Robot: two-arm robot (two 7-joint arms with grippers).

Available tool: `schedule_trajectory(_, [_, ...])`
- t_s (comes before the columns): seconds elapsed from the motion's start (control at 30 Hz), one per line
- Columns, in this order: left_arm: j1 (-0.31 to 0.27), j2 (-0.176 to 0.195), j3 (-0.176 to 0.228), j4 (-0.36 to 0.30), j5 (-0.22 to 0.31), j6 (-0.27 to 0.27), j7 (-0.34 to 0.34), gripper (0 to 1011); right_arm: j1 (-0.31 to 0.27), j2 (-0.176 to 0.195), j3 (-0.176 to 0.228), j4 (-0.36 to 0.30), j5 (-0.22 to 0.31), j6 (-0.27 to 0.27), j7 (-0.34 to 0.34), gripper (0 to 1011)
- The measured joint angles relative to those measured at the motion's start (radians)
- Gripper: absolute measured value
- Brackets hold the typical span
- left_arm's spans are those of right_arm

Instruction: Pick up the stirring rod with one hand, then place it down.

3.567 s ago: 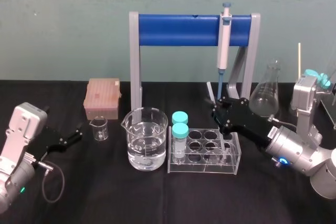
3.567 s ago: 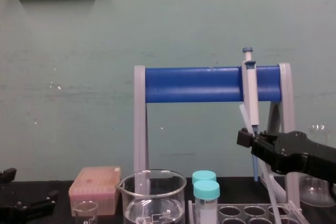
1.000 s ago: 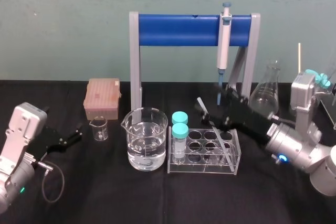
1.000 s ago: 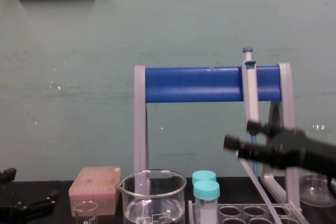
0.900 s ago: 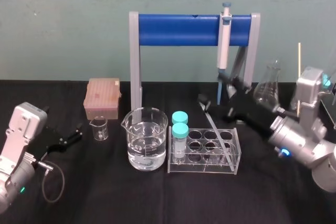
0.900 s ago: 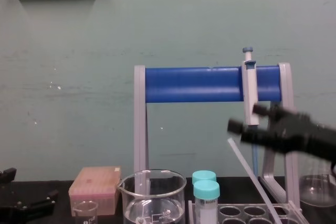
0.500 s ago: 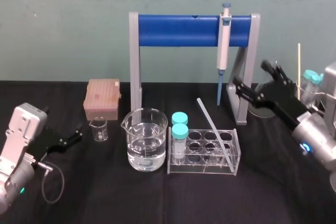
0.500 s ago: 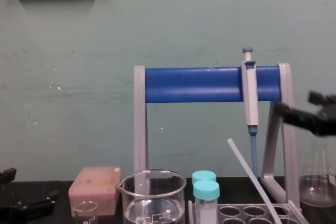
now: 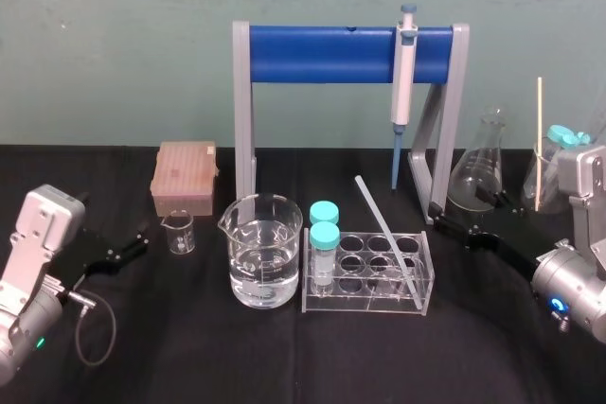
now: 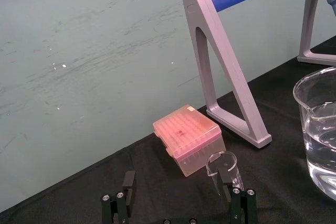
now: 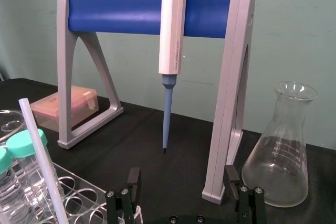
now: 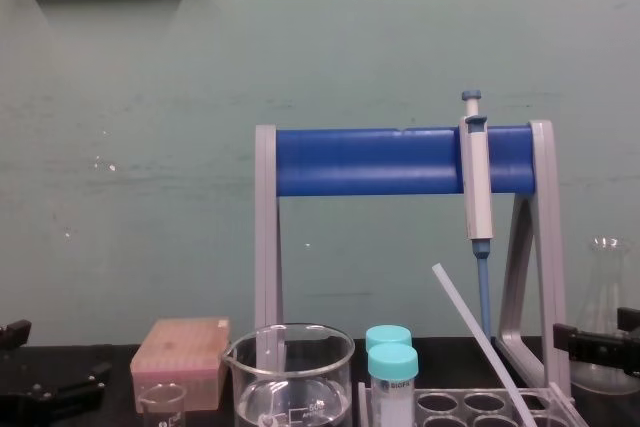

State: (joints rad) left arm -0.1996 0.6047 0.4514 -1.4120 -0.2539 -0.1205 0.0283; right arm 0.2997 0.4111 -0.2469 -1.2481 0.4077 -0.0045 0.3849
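Note:
The stirring rod [image 9: 383, 231] is a thin whitish rod leaning at a slant in the clear test tube rack [image 9: 367, 302], its upper end pointing up and to the left. It also shows in the chest view [image 12: 480, 339] and close up in the right wrist view [image 11: 42, 156]. My right gripper [image 9: 456, 224] hangs low to the right of the rack, apart from the rod, open and holding nothing [image 11: 181, 198]. The left gripper [image 9: 133, 245] rests parked at the table's left, open [image 10: 181, 203].
A beaker of water [image 9: 265, 262] and two teal-capped tubes [image 9: 325, 224] stand left of the rod. Behind are the blue-barred stand [image 9: 322, 54] with the hanging pipette [image 9: 405, 73], a conical flask [image 9: 478, 172], a pink tip box [image 9: 185, 177] and a small beaker [image 9: 178, 232].
The right gripper has drawn back to the right and sunk lower, away from the rack. The rod, earlier held in that gripper, has been released and now leans in the rack. The left arm has not moved.

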Motion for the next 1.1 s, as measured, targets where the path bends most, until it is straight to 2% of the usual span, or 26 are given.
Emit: schedule_trajectory(1.1, [0.0, 0.0, 0.0, 0.0, 0.0, 0.0, 0.0, 1000, 0.001, 0.0, -0.001, 0.002, 0.0, 0.002, 0.002, 1004])
